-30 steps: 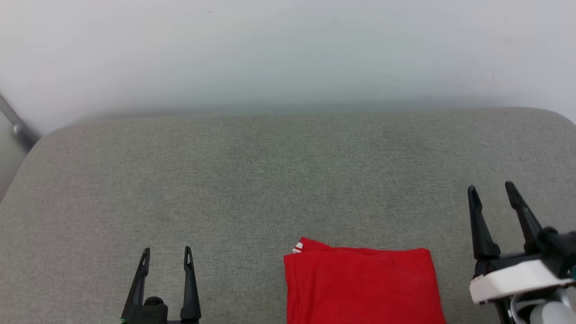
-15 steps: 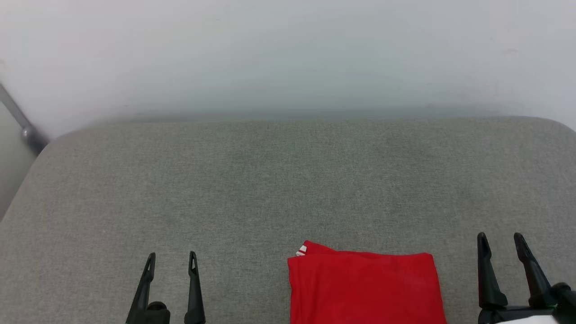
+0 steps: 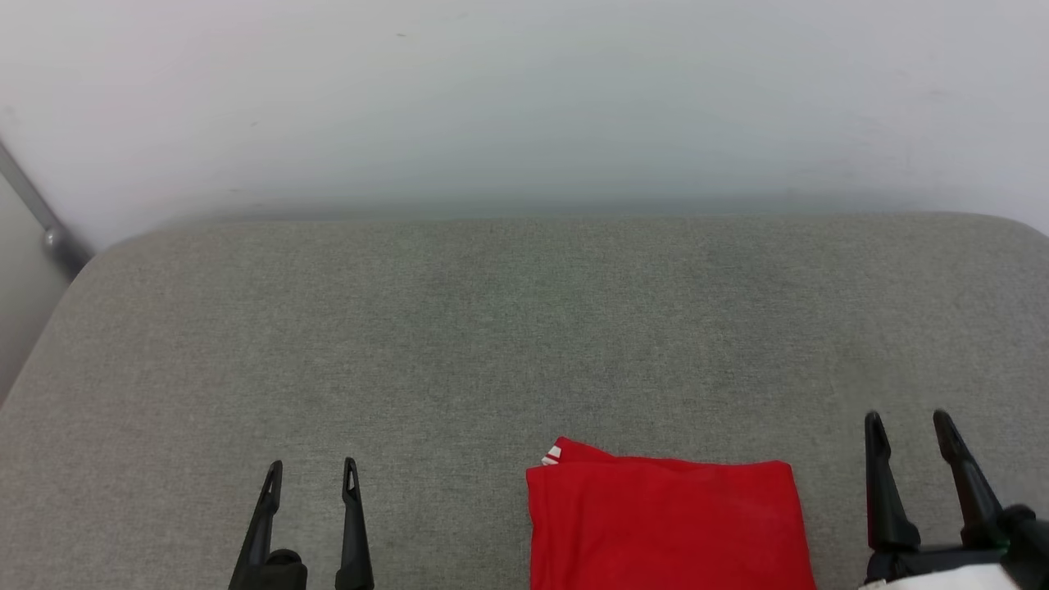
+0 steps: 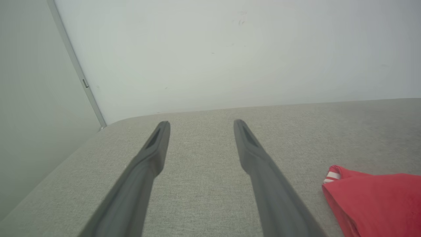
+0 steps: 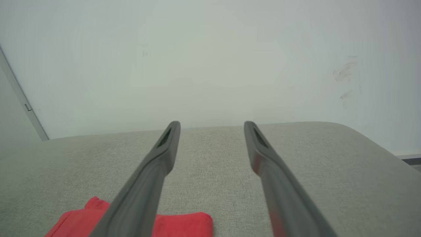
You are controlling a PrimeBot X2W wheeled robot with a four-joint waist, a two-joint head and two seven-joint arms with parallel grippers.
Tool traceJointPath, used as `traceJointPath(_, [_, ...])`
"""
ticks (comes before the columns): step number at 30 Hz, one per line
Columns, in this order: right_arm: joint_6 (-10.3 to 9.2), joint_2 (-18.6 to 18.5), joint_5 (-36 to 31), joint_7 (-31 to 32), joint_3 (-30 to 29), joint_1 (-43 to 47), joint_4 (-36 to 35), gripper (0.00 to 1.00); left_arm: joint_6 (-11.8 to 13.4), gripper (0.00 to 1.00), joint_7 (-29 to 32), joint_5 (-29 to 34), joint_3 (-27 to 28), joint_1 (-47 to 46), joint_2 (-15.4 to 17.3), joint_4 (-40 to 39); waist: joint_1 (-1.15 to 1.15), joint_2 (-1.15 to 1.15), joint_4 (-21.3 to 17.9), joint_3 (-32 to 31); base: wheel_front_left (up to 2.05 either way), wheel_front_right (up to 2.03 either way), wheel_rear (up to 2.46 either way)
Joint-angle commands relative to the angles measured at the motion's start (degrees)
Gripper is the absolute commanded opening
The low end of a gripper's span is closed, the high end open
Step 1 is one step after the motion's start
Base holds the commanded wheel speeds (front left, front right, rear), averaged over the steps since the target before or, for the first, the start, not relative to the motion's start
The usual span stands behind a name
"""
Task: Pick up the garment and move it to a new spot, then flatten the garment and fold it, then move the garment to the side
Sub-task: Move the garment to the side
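Pulled back low toward the near right corner since a second ago: the right gripper (image 3: 907, 415), jaws spread wide and empty, standing just right of the garment (image 3: 668, 524) without touching it. Likewise the left gripper (image 3: 312, 463) (fingers apart, holding nothing), well off to the garment's left. Folded into a tidy red rectangle, with a bit of red-white stripe trim peeking out at the far left corner. Lying flat on the grey cushion (image 3: 492, 328), right of centre, cut off by the head view's bottom edge.
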Motion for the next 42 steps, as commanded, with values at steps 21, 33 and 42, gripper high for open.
traceJointPath(21, [-0.05,-24.8,15.76,35.17,16.28,-23.95,-0.56,1.0,-0.96,1.0,-0.12,0.6,0.82,-0.42,-0.58,-0.82,0.0,0.0,0.22,3.11,0.0,0.0,0.0])
traceJointPath(33, [-0.05,-34.97,41.32,63.76,20.87,-16.43,0.35,1.0,-1.45,1.0,-0.12,0.85,0.26,-4.15,-0.99,-1.11,0.0,0.0,0.9,9.0,0.0,0.0,0.0])
traceJointPath(42, [-0.04,-32.82,46.38,63.57,22.16,-16.34,3.11,1.0,-2.41,1.0,-0.12,1.08,-0.53,-8.79,-0.97,-1.4,0.0,0.0,2.44,15.61,0.0,0.0,0.0])
